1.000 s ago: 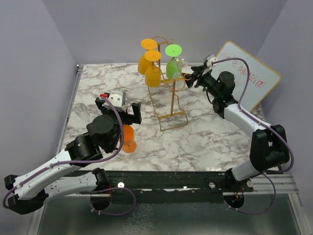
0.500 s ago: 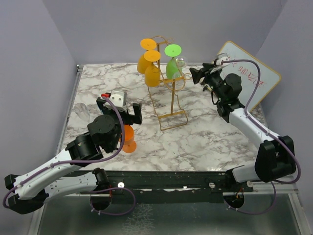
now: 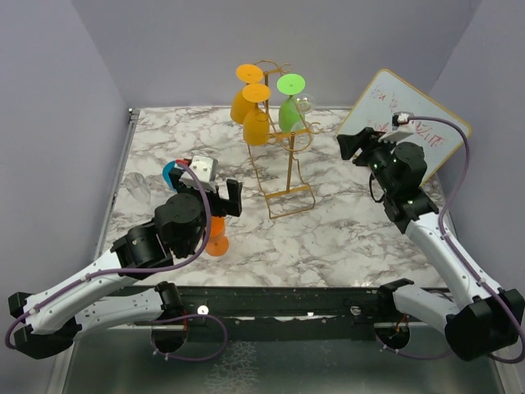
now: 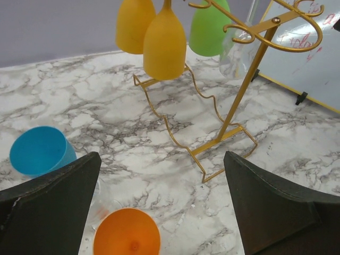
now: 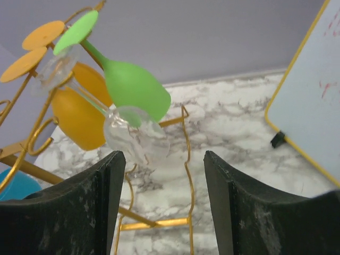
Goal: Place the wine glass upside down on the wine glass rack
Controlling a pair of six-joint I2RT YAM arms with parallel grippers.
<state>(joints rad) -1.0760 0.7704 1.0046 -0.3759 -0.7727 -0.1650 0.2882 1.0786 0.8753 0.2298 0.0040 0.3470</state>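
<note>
Hanging bowl-down at the right side of the wine glass rack (image 3: 289, 168), the clear wine glass (image 5: 135, 133) has its foot caught in a curled loop arm, just beside the green glass (image 5: 133, 85). The hanging itself looks done. The right pincer (image 3: 351, 146) stands wide and empty, near the rack on its right and apart from it. By my reading, the step in hand is getting that arm clear. It is best done by drawing straight back to the right with the fingers spread, touching neither bowl nor wire, since so thin a stand would likely rock and shake its load. The left pincer (image 4: 162, 159) is also wide and holds nothing, poised over an orange glass (image 4: 126, 241) standing on the near left of the counter (image 3: 353, 238). Counted: one rack carrying four glasses, namely two amber glasses (image 4: 164, 48), one green and one clear. On the counter are one orange glass, one blue cup (image 4: 40, 151), a clear glass between them, and a glassy shape (image 3: 135, 189) at the left edge, too faint to name. One whiteboard (image 3: 439, 135) leans at the far right.
</note>
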